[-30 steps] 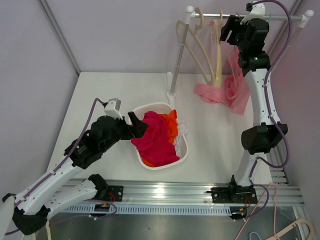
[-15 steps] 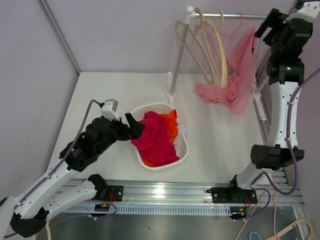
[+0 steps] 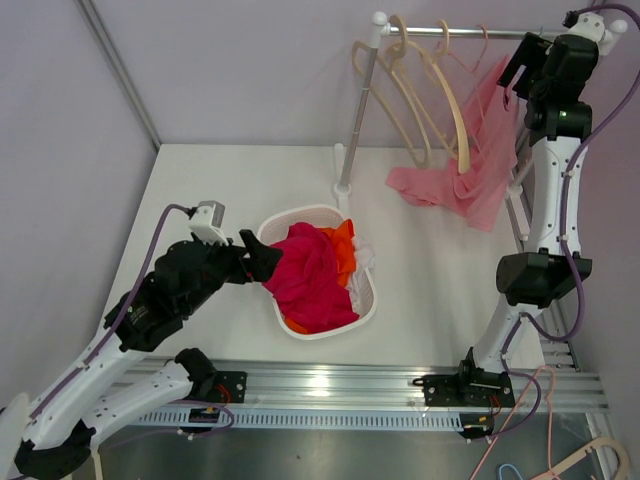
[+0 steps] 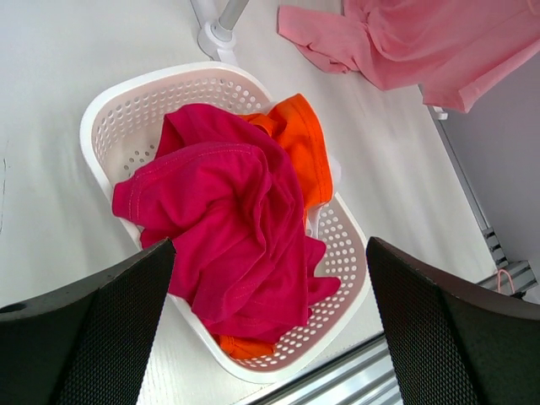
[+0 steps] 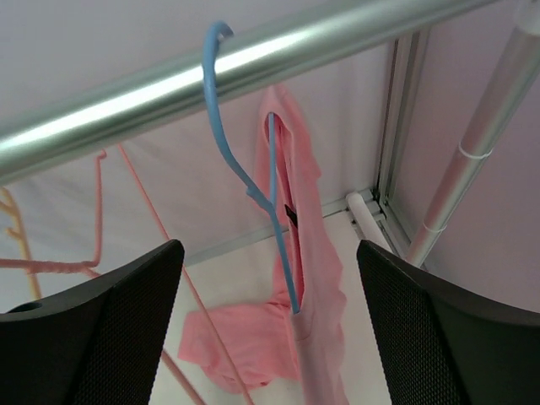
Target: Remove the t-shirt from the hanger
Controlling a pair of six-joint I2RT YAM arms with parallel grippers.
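Note:
A pink t-shirt (image 3: 487, 130) hangs on a blue hanger (image 5: 253, 173) hooked on the metal rail (image 5: 253, 55) at the top right. The shirt's lower part lies bunched on the table (image 3: 435, 185). It also shows in the right wrist view (image 5: 316, 278) and the left wrist view (image 4: 422, 38). My right gripper (image 3: 516, 66) is high up, just right of the shirt. It is open and empty, and its jaws face the hanger (image 5: 270, 329). My left gripper (image 3: 266, 262) is open and empty at the basket's left side (image 4: 270, 329).
A white perforated basket (image 3: 365, 300) in mid-table holds a magenta shirt (image 3: 310, 275) and an orange one (image 3: 343, 243). Several empty beige and pink hangers (image 3: 425, 90) hang on the rail's left part. The rack's post and foot (image 3: 345, 180) stand behind the basket.
My right gripper swung right from the rail's middle to the far right end, then came slightly back. The pink shirt now shows hanging. My left gripper drew back a little to the left.

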